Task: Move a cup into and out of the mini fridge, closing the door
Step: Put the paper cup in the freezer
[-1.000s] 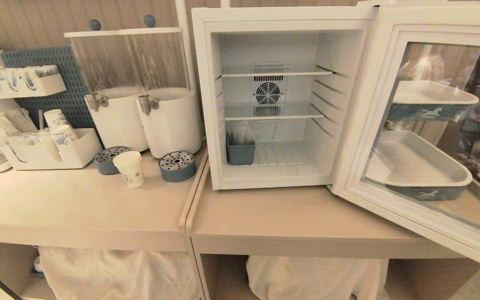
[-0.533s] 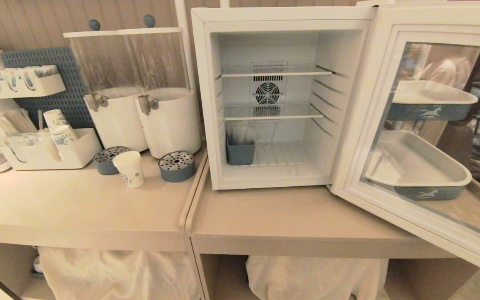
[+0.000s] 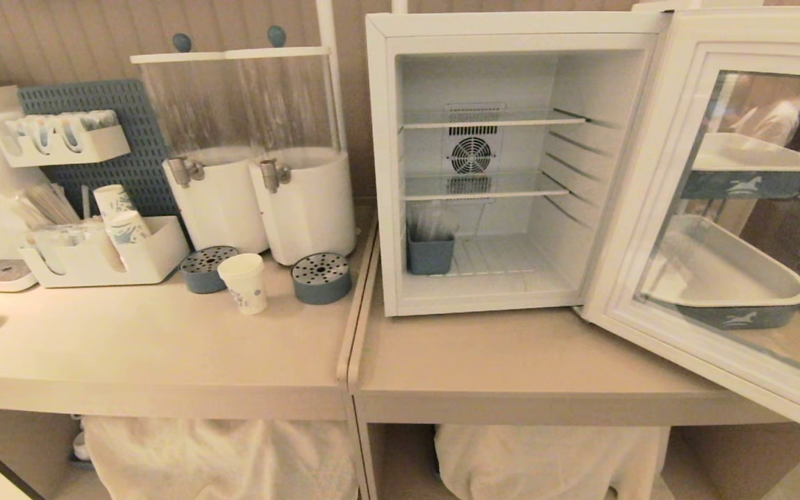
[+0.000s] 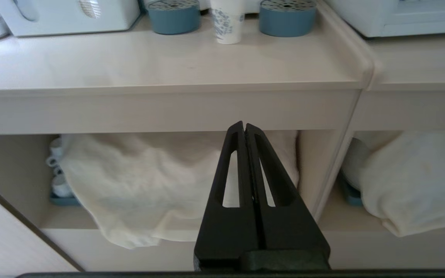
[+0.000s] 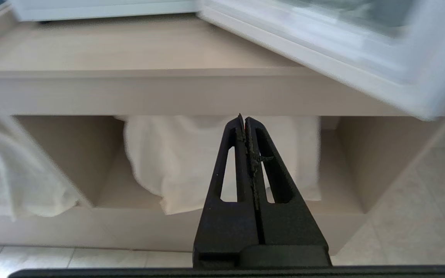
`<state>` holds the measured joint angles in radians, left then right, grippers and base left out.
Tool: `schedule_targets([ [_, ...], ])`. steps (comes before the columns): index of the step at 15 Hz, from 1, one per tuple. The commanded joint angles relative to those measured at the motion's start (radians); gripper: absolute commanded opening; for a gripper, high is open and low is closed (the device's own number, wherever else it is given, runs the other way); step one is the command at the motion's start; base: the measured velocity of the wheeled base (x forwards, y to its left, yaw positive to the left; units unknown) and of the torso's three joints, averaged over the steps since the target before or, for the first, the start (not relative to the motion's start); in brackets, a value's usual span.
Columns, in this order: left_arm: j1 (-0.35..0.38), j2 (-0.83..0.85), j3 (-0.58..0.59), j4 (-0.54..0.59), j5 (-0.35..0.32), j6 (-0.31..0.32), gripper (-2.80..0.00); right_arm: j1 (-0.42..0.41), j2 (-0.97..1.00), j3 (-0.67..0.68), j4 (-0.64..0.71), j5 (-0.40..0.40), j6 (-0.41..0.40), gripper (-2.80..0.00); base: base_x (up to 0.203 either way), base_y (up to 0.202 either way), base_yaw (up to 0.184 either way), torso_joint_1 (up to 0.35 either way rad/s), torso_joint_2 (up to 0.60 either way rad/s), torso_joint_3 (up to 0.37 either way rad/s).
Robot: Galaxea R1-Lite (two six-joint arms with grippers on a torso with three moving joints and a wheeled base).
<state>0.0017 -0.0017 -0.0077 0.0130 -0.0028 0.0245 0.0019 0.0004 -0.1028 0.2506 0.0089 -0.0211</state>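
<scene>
The white box-shaped mini fridge (image 3: 497,167) is sitting on the right-hand beige counter (image 3: 511,361) with its pale-framed glass door (image 3: 740,215) standing wide open, swinging out toward four o'clock from the cabinet. Inside, clear glass shelves are sitting above and below a round rear fan, and a small grey-blue bin (image 3: 430,251) is resting on the floor at the cabinet's seven o'clock corner. The small white paper cup with the blue printed pattern (image 3: 244,282) is standing upright on the left-hand counter, well apart from the fridge at roughly its eight o'clock, between two round grey-blue perforated drip trays (image 3: 321,277) below the twin white drink dispensers (image 3: 261,153). More cups are lying in a white organiser tray (image 3: 150,260) at the cup's nine o'clock. Both arms are hanging low in front of the counters' open shelves, where white cloths are bunched: the left gripper (image 4: 244,129) is clenched on nothing, its black fingers pressing together, and the right gripper (image 5: 244,121) is likewise clenched and empty.
</scene>
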Motion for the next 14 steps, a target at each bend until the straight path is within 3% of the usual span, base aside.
schedule_targets([
  [1,0.0,0.0,0.002,0.001,0.0,0.0,-2.8,0.0,0.001,0.0,0.001,0.0,0.0,-2.8,0.0,0.182,0.005,-0.002,0.0,0.007],
  [14,0.0,0.0,0.0,0.001,0.003,-0.003,-2.8,0.0,0.001,0.0,0.001,0.0,0.0,-2.8,0.0,0.192,0.0,0.002,0.0,0.002],
])
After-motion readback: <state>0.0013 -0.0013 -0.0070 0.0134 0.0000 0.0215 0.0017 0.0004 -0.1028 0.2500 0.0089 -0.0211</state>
